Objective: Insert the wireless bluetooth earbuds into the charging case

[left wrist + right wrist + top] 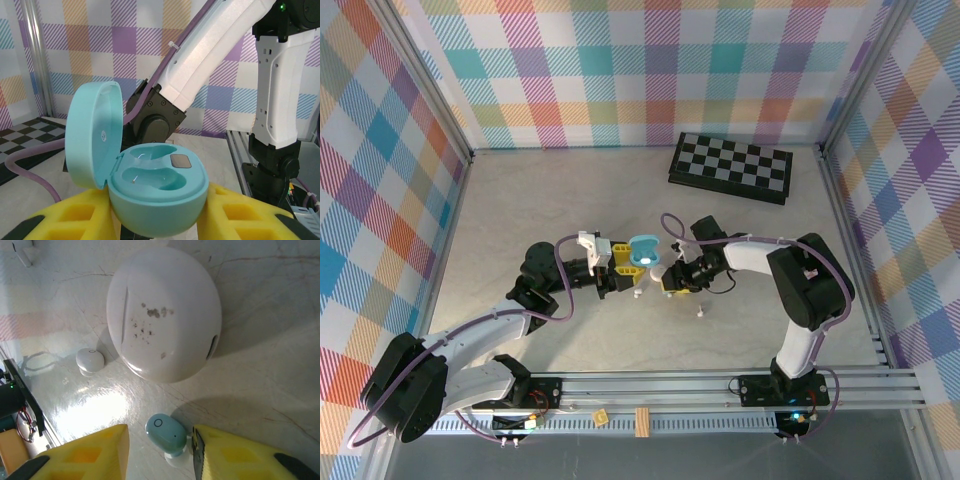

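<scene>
teal charging case (pixel 157 185) lid up; pale-blue earbud (pixel 166 432) glossy, ring-marked.

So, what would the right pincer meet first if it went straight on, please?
Probably the light blue earbud on the table, right between the right pincer's fingers; the white case lies beyond, though depth is unclear.

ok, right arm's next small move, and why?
Probably close the right gripper on the light blue earbud: the bud sits on the table between its open jaws, with a gap showing on one side. The left gripper holds the open charging case, whose wells look empty, ready to receive it.
</scene>
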### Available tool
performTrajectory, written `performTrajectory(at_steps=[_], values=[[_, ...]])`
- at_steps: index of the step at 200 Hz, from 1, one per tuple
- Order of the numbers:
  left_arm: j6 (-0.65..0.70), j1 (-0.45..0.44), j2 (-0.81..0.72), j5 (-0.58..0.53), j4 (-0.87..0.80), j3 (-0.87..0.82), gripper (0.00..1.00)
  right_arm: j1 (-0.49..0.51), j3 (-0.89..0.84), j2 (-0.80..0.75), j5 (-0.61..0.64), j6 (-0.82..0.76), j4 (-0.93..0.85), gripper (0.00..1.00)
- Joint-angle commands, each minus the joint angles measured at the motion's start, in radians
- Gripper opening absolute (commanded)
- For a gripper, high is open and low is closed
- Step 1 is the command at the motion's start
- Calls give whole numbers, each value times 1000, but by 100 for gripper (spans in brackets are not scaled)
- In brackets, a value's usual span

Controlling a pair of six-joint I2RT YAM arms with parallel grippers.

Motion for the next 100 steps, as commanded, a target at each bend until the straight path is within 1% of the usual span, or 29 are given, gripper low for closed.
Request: performTrajectory(at_steps=[1, 40, 100], values=[[22, 5, -23, 32, 9, 13, 37, 14, 12, -13, 28, -38, -9, 43], [35, 5, -34, 29, 1, 8, 37, 18, 45, -21, 36, -74, -22, 43], [30, 5, -40, 32, 11, -1, 37, 44, 69, 10, 36, -75, -6, 44]])
